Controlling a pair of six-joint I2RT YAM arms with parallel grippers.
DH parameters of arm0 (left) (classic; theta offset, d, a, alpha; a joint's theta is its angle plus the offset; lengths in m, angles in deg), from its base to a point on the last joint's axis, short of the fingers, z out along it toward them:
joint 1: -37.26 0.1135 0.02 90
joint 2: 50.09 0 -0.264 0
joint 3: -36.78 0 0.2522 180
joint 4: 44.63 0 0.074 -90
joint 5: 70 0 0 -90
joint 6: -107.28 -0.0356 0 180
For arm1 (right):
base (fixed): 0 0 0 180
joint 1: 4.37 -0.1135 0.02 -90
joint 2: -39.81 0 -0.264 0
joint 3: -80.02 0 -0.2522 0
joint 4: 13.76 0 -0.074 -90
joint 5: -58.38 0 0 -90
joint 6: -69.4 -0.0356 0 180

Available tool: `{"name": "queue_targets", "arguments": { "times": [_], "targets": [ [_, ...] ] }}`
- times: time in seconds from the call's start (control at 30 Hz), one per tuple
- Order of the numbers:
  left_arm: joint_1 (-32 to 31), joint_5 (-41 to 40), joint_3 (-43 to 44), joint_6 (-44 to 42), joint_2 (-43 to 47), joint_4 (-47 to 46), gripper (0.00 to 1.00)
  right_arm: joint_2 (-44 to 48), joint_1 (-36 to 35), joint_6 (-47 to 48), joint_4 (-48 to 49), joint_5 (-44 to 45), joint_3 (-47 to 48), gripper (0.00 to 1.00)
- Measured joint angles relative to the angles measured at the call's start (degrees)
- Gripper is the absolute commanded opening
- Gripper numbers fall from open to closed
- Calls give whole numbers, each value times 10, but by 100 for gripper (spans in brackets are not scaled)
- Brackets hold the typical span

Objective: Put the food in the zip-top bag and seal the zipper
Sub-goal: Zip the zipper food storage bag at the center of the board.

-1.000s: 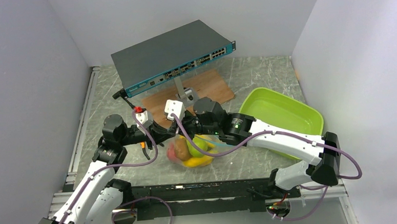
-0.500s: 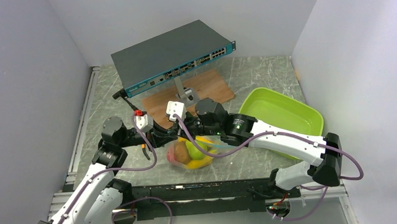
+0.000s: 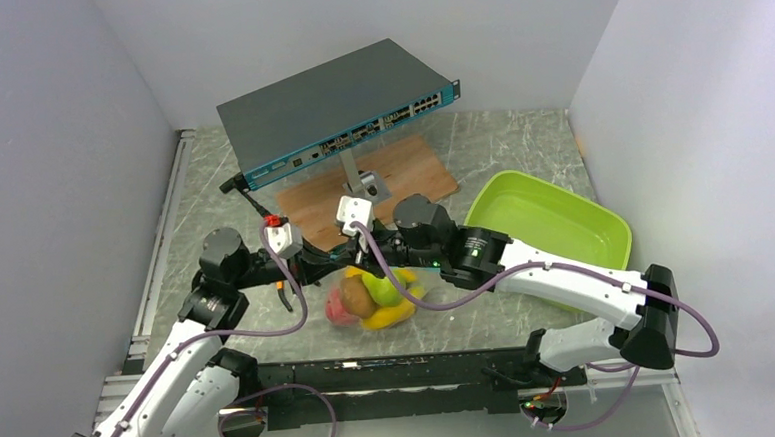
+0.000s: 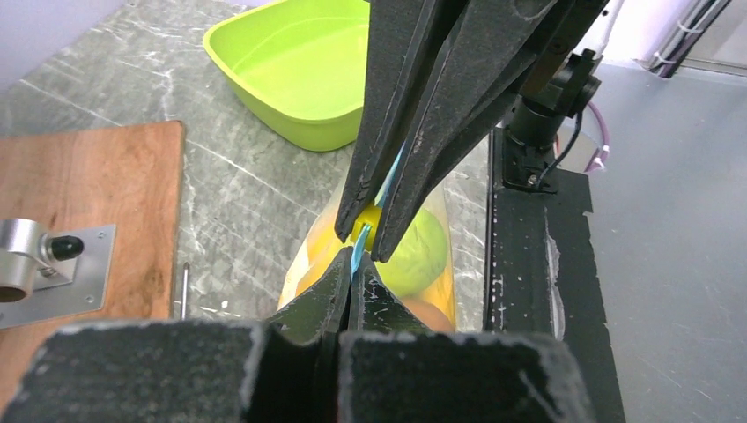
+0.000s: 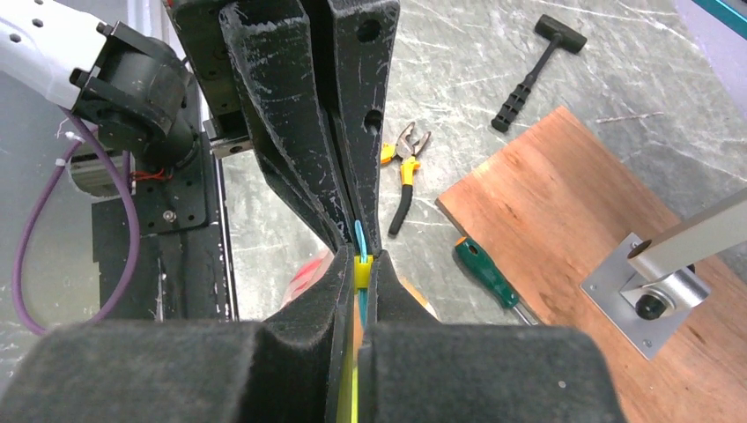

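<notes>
The clear zip-top bag [image 3: 374, 299] hangs between my two grippers just above the table, holding the food: a green pear [image 3: 384, 288], a brown round fruit [image 3: 358, 298], a yellow banana [image 3: 391, 316] and a reddish piece [image 3: 336, 307]. My left gripper [image 4: 351, 262] is shut on the teal-blue zipper [image 4: 356, 256]. My right gripper [image 5: 358, 261] faces it, shut on the zipper [image 5: 358, 234] at a yellow slider [image 5: 361, 270]. The two sets of fingertips nearly touch. The pear [image 4: 424, 248] shows under them in the left wrist view.
A lime-green tray [image 3: 549, 222] lies at the right. A wooden board [image 3: 367, 187] with a metal stand [image 3: 360, 183] carries a network switch [image 3: 333, 106] behind the bag. Pliers [image 5: 404, 173], a green screwdriver [image 5: 485, 274] and a black hammer [image 5: 537, 65] lie on the table.
Both grippers, still shut on the zipper, have barely moved. The bag of food has stayed about where it was.
</notes>
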Motion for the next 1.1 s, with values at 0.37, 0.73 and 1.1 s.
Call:
{"name": "queue_targets", "arguments": {
  "times": [0.37,0.73,1.1],
  "targets": [
    [-7,-27,0,-19,2,21,0,52,5,-17,27,26,-70,0],
    [-7,-64,1,-28,26,32,0,116,6,-45,20,61,-118,0],
    [9,-94,1,-28,32,50,0,150,11,-66,-20,85,-137,0]
  ]
}}
